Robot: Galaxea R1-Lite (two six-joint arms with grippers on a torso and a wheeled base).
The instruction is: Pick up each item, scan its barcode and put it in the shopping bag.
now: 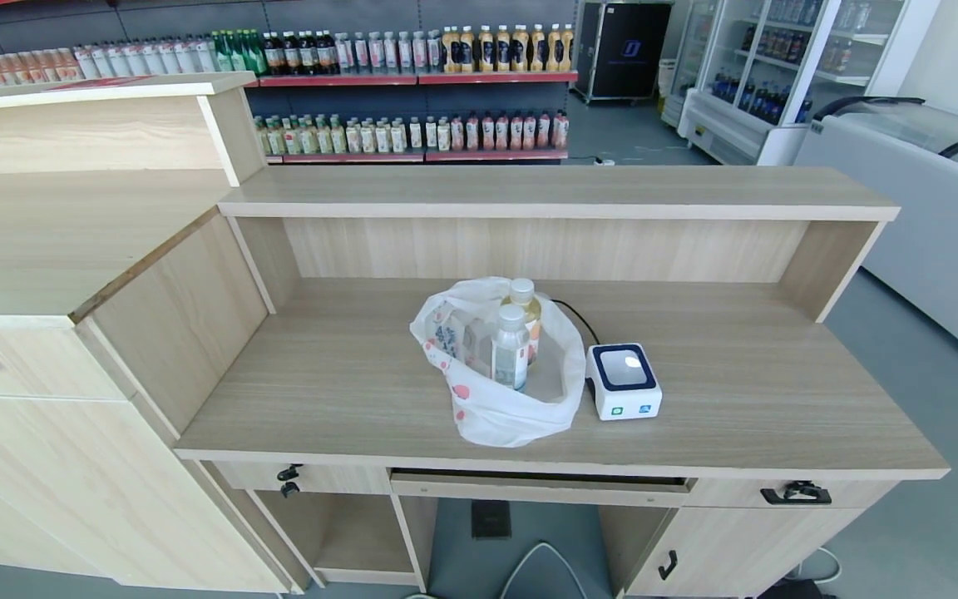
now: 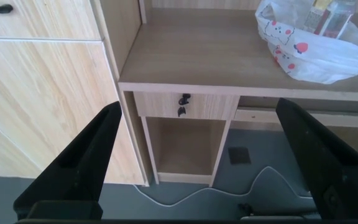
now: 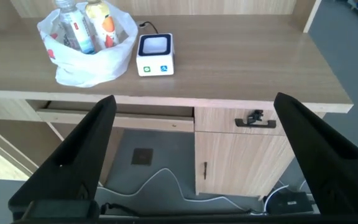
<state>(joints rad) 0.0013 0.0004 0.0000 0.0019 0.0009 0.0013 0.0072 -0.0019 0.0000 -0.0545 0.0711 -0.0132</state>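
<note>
The shopping bag (image 1: 496, 420) is seen at the middle of the counter (image 1: 778, 399), its mouth slack and open. It is made of thin, crumpled white plastic printed with small red and blue motifs. Two bottles are stood upright in it. The nearer one is a clear bottle (image 1: 511, 356) with a white cap and a pale label. An amber-coloured bottle (image 1: 526, 309), also white-capped, is set just behind it. Crumpled printed plastic is bunched beside them on the robot's left. Just beside the bag, on the robot's right, a scanner (image 1: 622, 381) is placed. It is a small white cube with rounded corners and a dark-framed glossy window on top. A thin black cable (image 1: 572, 314) is led from it behind the bag. The counter is surfaced in pale, matt wood-grain laminate, with a raised shelf along its back.

The left gripper (image 2: 199, 109) is held raised in front of the counter, its black wedge-shaped fingers spread wide with nothing between them. The right gripper (image 3: 194, 99) is likewise held raised, fingers wide apart and empty.
</note>
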